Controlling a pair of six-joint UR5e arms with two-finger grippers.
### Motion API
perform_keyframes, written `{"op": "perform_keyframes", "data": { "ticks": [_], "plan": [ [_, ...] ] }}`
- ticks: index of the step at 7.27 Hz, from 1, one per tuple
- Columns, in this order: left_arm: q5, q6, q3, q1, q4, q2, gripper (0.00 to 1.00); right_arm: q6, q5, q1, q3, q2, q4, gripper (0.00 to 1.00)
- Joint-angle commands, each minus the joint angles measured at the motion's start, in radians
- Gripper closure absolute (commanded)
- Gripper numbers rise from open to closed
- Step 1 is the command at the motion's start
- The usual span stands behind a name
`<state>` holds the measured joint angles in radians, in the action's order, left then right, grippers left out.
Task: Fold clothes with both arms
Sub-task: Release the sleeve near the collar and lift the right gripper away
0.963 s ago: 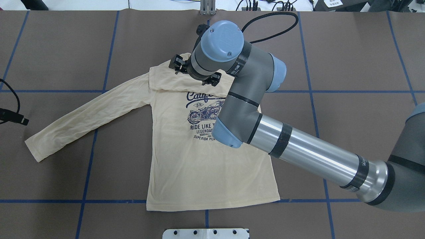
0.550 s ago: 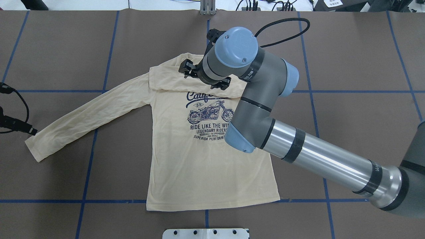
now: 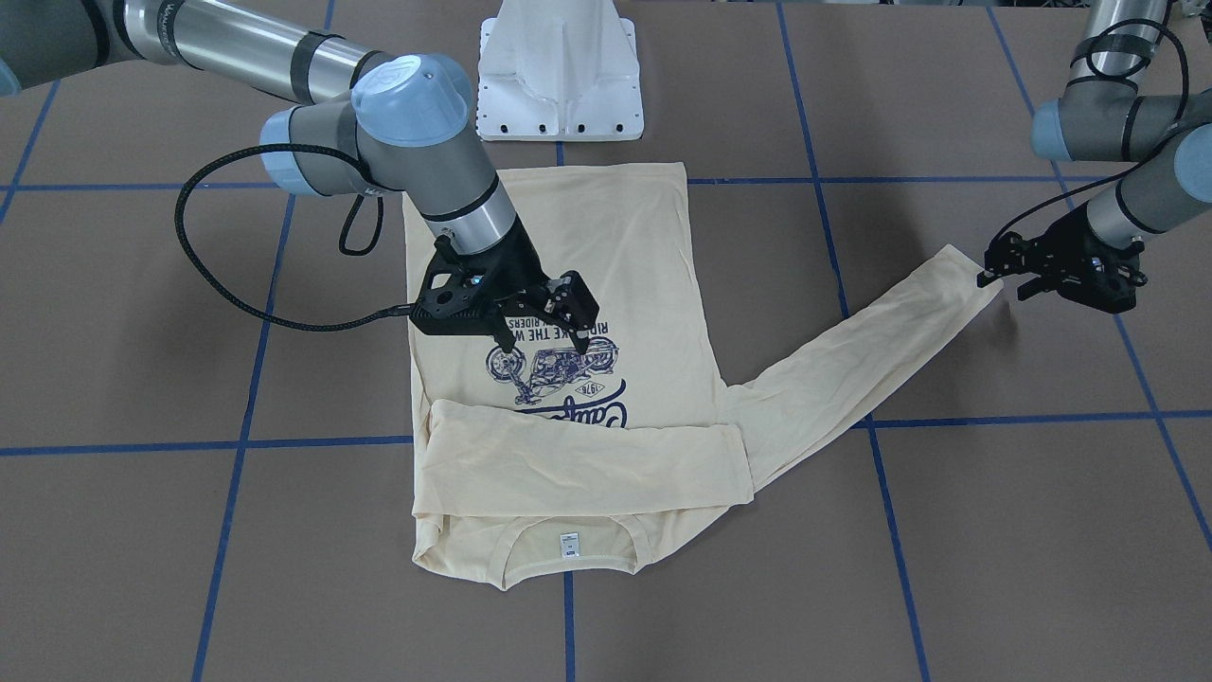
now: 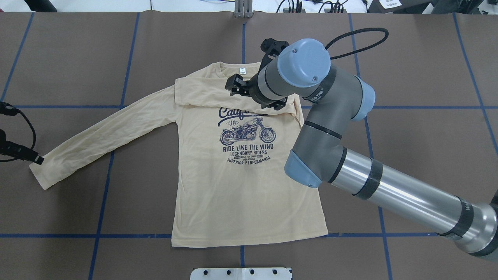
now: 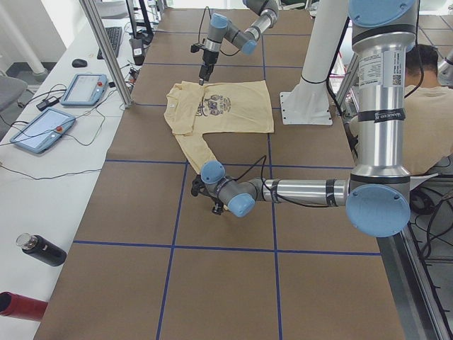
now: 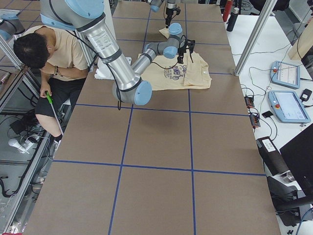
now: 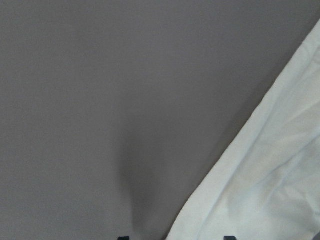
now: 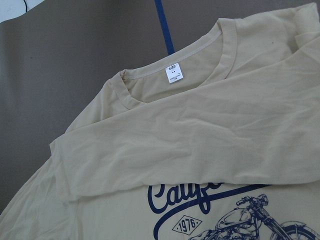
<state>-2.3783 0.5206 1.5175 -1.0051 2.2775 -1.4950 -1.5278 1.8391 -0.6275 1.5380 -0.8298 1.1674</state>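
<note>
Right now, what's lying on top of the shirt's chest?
One sleeve, folded flat across the shirt just below the neck label. It covers the top of the print, cutting off its "California" lettering; the cloth beneath it cannot be seen.

Brown table (image 4: 58,58), blue tape grid (image 4: 78,235) — white pedestal base (image 3: 559,85), seated operator (image 6: 54,54), black bottle (image 5: 42,250)

One shirt (image 4: 233,194), two arms (image 4: 389,190) — one pedestal (image 3: 559,85), one person (image 6: 54,49)
</note>
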Motion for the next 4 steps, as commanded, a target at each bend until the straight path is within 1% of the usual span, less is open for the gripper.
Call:
{"op": "perform_keyframes", "data": {
  "ticks": [1, 4],
  "plan": [
    [0.001, -0.001, 0.000, 0.002, -0.001, 0.007, 0.35, 0.000, 0.008, -0.003, 0.008, -0.008, 0.002, 0.02],
    [-0.001, -0.001, 0.000, 0.023, -0.003, 0.007, 0.36, 0.000, 0.008, -0.003, 0.008, -0.025, 0.000, 0.02]
  ]
}}
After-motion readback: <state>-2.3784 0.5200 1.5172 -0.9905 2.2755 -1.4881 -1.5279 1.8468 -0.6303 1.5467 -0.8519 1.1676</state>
